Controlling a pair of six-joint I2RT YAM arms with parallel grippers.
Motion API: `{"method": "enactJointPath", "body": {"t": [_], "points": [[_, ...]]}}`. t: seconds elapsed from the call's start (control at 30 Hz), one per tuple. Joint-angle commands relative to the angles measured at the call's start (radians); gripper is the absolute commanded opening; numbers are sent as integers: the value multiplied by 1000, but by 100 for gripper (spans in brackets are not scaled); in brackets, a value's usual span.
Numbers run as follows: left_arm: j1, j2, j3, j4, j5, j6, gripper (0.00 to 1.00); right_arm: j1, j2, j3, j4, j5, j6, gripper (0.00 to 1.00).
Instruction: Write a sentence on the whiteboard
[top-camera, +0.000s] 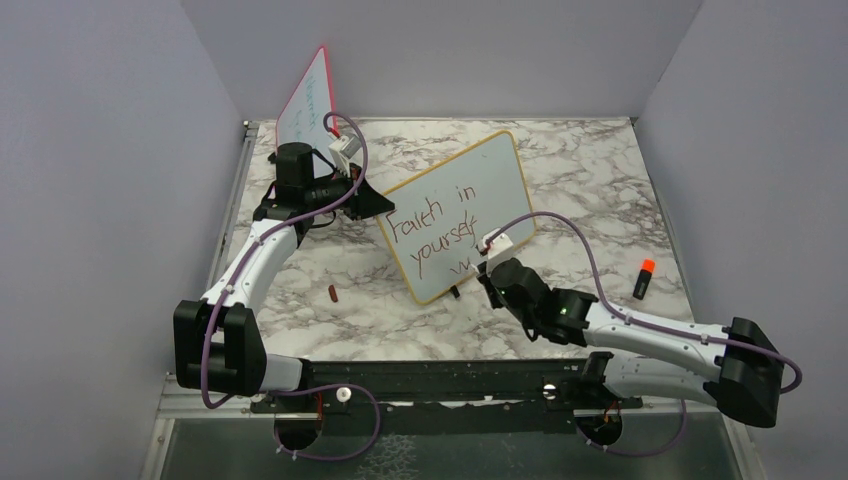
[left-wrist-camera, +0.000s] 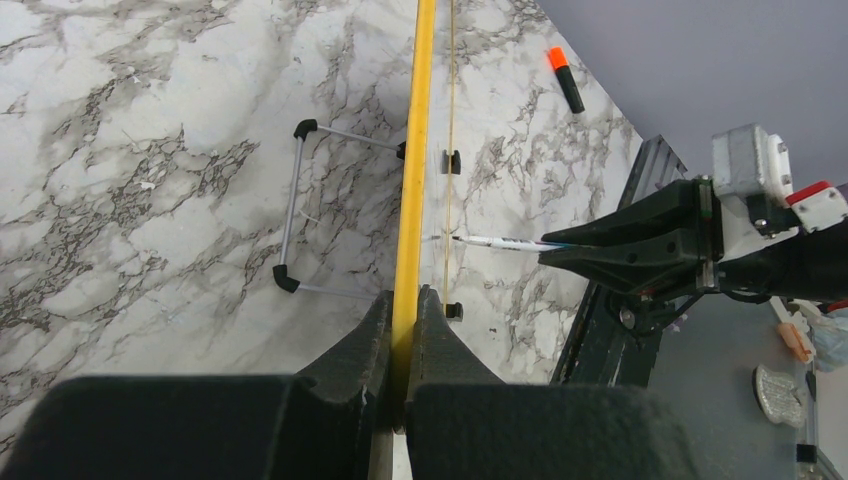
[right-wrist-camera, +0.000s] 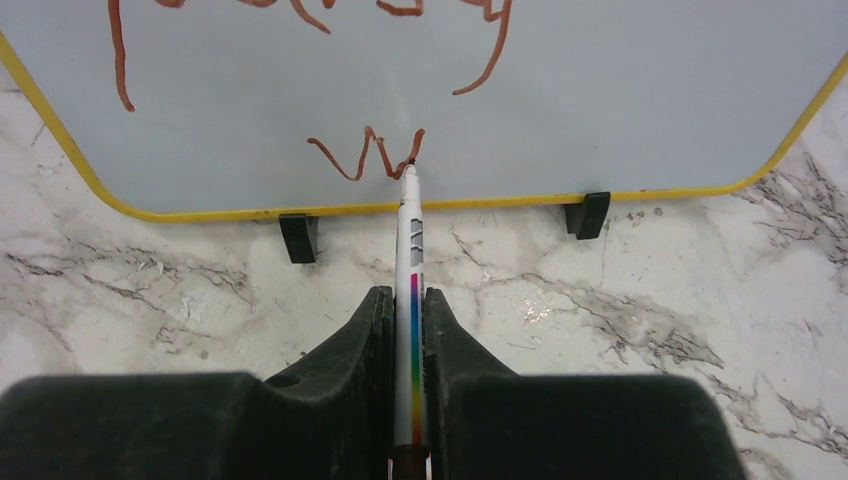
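Both tools are clamped tight: the left tool (left-wrist-camera: 404, 305) on the yellow edge of the whiteboard (top-camera: 492, 172), the right tool (right-wrist-camera: 409, 300) on a marker (right-wrist-camera: 410, 225) touching the sentence (top-camera: 433, 226).

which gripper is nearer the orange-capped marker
Right. The right gripper is at the bottom edge of the whiteboard toward the marker; the left gripper clamps its left edge.

We find the whiteboard (top-camera: 460, 215) on the worktop (top-camera: 600, 170): a second board (top-camera: 308, 100) behind it leftward, a capped marker (top-camera: 643, 278) to its right, a small cap (top-camera: 333, 293) before it.
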Motion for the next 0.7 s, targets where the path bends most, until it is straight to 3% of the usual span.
{"method": "enactJointPath", "body": {"t": [0.0, 0.67], "points": [[14, 15, -26, -81, -126, 56, 0, -4, -56, 3, 13, 90, -12, 1], [14, 19, -26, -80, -124, 55, 0, -39, -39, -30, 159, 55, -37, 1]]}}
